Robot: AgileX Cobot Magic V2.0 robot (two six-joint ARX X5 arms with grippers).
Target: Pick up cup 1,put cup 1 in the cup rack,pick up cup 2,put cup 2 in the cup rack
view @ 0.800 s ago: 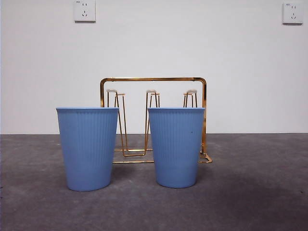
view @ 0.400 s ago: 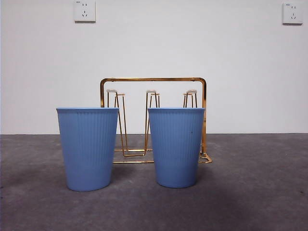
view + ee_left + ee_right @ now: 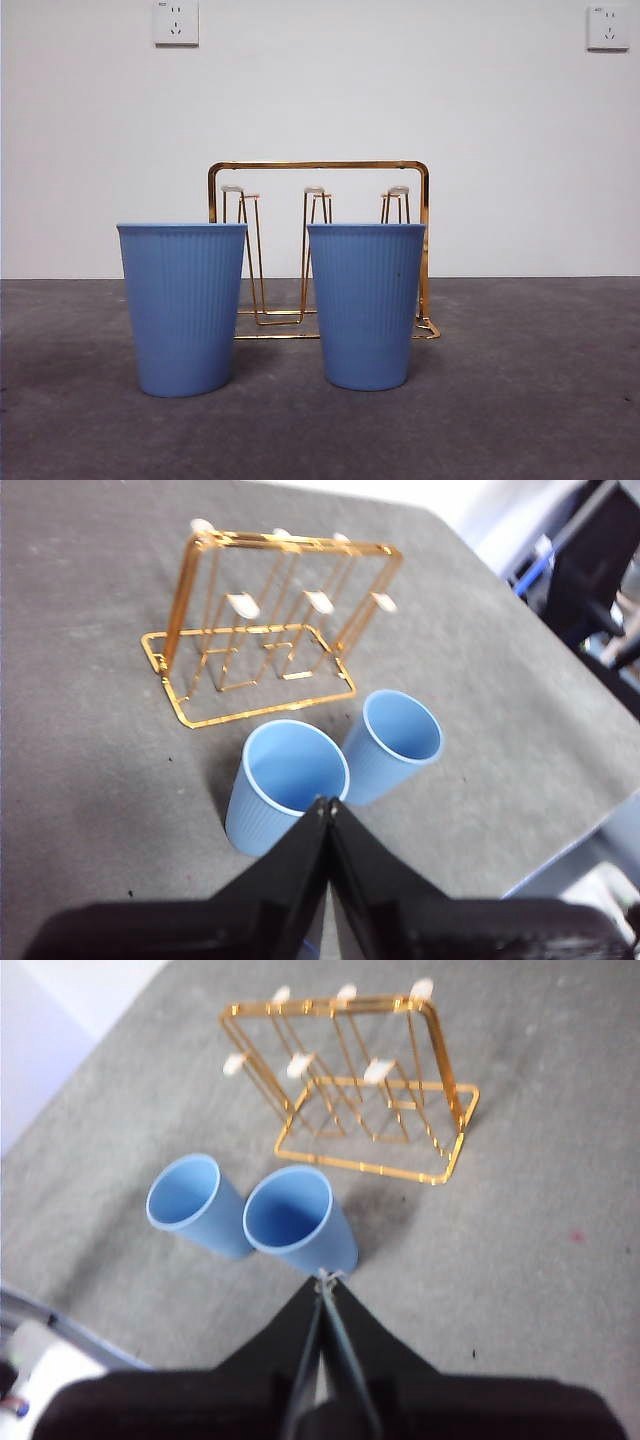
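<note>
On the left of the front view stands the tumbler with no speck, cup 2, upright on the grey table, mouth up. From my left wrist I look down into it and its inside looks bare. Beside it, a small gap apart, stands cup 1, also upright; a tiny dark speck shows on its ribbed side in the front view, too small to make out from either wrist. From my right wrist its inside also looks bare.

Behind the two cups, in the gap and past cup 1's far edge, stands the cup rack. No cup hangs on its white-tipped prongs. The cups cover the lower parts of its frame from the front; my wrist views show its flat wire base whole.

My left gripper hangs above the table on cup 2's side, jaws pressed together, holding nothing. My right gripper hangs on cup 1's side, jaws likewise closed on nothing. Neither shows in the front view. The right wrist picture is somewhat blurred.
</note>
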